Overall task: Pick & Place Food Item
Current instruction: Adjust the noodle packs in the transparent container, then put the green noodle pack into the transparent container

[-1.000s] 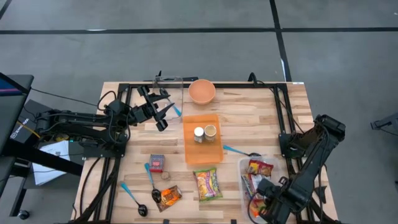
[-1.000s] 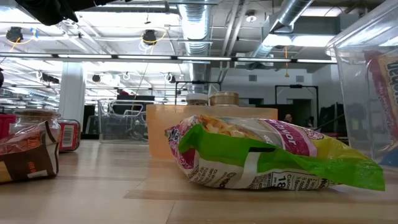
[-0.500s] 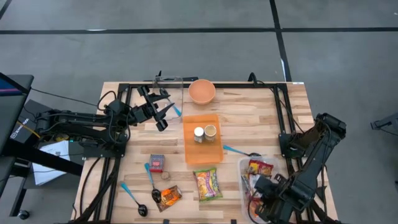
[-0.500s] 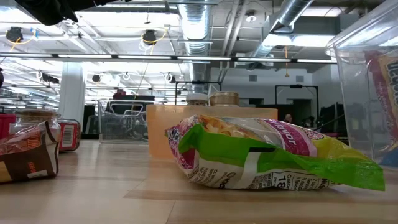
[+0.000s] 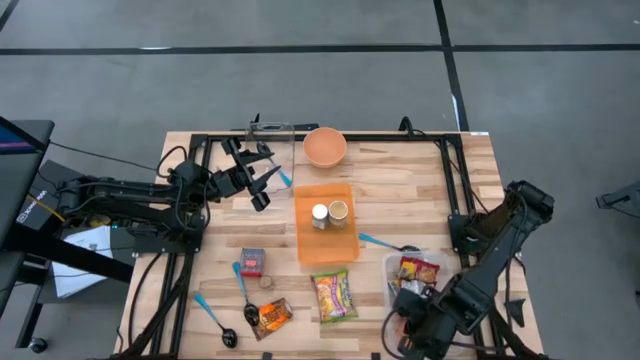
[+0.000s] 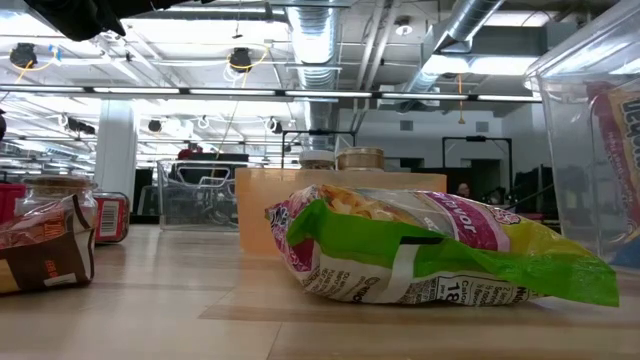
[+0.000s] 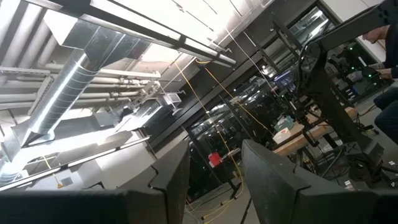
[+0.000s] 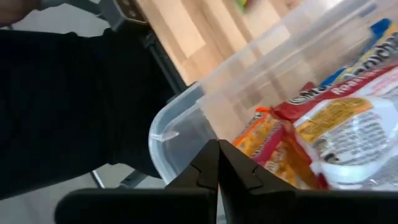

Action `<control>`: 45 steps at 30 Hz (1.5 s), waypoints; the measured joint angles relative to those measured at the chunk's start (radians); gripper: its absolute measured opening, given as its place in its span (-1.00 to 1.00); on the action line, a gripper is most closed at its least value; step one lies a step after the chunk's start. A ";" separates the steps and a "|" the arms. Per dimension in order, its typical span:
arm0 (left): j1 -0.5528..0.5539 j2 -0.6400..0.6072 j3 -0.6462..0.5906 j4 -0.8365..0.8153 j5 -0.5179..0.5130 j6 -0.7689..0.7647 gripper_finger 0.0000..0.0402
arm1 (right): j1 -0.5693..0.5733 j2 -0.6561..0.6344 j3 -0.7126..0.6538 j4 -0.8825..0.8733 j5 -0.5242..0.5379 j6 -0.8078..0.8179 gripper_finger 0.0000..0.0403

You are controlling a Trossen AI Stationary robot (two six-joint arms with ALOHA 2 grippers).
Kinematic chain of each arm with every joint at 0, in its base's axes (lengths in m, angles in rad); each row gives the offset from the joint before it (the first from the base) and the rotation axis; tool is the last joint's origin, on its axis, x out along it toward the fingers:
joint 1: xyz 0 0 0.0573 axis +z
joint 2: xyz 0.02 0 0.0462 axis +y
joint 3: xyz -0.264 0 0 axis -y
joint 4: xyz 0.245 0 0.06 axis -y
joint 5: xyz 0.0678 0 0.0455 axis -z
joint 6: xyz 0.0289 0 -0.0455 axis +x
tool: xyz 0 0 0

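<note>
The right tool (image 8: 218,163) hangs with fingers pressed together, empty, over the clear bin (image 8: 180,121) of snack packets (image 8: 348,134); the left tool (image 5: 262,176), fingers apart, holds nothing.

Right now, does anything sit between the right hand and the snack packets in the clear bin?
Nothing visible does. The right hand, shut, hovers at the clear bin's near rim, and the snack packets lie just past it inside, uncovered.

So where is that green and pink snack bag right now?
In the high view the green and pink snack bag lies flat on the table's near edge, just below the orange tray, between the clear plastic bin and the black spoon.
</note>
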 joint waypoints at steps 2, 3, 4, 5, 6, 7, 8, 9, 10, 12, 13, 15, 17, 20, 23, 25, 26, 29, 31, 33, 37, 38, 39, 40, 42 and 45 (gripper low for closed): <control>0.000 0.000 0.000 0.000 0.000 0.000 -0.30 | -0.009 0.001 -0.016 0.031 -0.012 -0.011 -1.00; 0.000 0.000 0.000 0.000 0.000 0.000 -0.30 | -0.012 0.002 -0.025 0.041 -0.013 -0.015 -1.00; 0.000 0.000 0.000 0.000 0.000 0.001 -0.30 | -0.012 0.002 -0.035 0.055 -0.020 -0.015 -1.00; 0.000 0.000 0.000 0.000 0.000 0.001 -0.30 | -0.013 0.001 -0.050 0.079 -0.026 -0.015 -1.00; 0.000 0.000 0.000 0.000 0.000 0.001 -0.30 | -0.018 0.001 -0.064 0.106 -0.036 -0.017 -1.00; 0.000 0.000 0.000 0.000 0.000 0.001 -0.30 | -0.022 0.002 -0.078 0.128 -0.042 -0.019 -1.00; 0.000 0.000 0.000 0.000 0.000 0.002 -0.30 | -0.024 0.003 -0.087 0.136 -0.042 -0.022 -1.00; 0.000 0.000 0.000 0.000 0.000 0.002 -0.30 | -0.024 0.003 -0.089 0.139 -0.042 -0.025 -1.00; 0.000 0.000 0.000 0.000 0.000 0.002 -0.30 | -0.024 0.003 -0.089 0.145 -0.042 -0.028 -1.00; 0.000 0.000 0.000 0.000 0.000 0.002 -0.30 | -0.024 0.003 -0.088 0.156 -0.041 -0.043 -1.00; 0.000 0.000 0.000 0.000 0.000 0.002 -0.30 | -0.024 0.003 -0.088 0.160 -0.041 -0.049 -1.00; 0.000 0.000 0.000 0.000 0.000 0.002 -0.30 | -0.031 0.003 -0.088 0.165 -0.040 -0.056 -1.00; 0.000 0.000 0.000 0.000 0.000 0.002 -0.30 | -0.033 0.003 -0.088 0.172 -0.040 -0.074 -1.00; 0.000 0.000 0.000 0.000 0.000 0.002 -0.30 | -0.039 0.003 -0.088 0.173 -0.040 -0.092 -1.00; 0.000 0.000 0.000 0.000 0.000 0.002 -0.30 | -0.043 0.003 -0.088 0.172 -0.035 -0.107 -1.00; 0.000 0.000 0.000 0.000 0.000 0.002 -0.30 | -0.043 0.003 -0.088 0.174 -0.012 -0.125 -1.00; 0.000 0.000 0.000 0.000 0.000 0.002 -0.30 | -0.043 0.003 -0.088 0.176 -0.004 -0.129 -1.00; 0.000 0.000 0.000 0.000 0.000 0.002 -0.30 | -0.043 0.003 -0.088 0.174 0.000 -0.130 -1.00; 0.000 0.000 0.000 0.000 0.000 0.002 -0.30 | -0.044 0.003 -0.088 0.154 -0.006 -0.119 -1.00; 0.000 0.000 0.000 0.000 0.000 0.002 -0.30 | -0.043 0.003 -0.088 0.119 -0.008 -0.098 -1.00; 0.000 0.000 0.000 0.000 0.000 0.002 -0.30 | -0.035 0.003 -0.088 0.056 0.024 -0.093 -1.00; 0.000 0.000 0.000 0.000 0.000 0.002 -0.30 | -0.034 0.002 -0.088 0.041 0.041 -0.093 -1.00; 0.000 0.000 0.000 0.000 0.000 0.002 -0.30 | -0.034 0.000 -0.088 0.028 0.061 -0.093 -1.00; 0.000 0.000 0.000 0.000 0.000 0.002 -0.30 | -0.034 -0.002 -0.086 0.013 0.082 -0.093 -1.00; 0.000 0.000 0.000 0.000 0.000 0.002 -0.30 | -0.034 -0.002 -0.066 -0.035 0.131 -0.093 -1.00; 0.000 0.000 0.000 0.000 0.000 0.000 -0.30 | -0.029 -0.002 -0.017 -0.116 0.219 -0.094 -1.00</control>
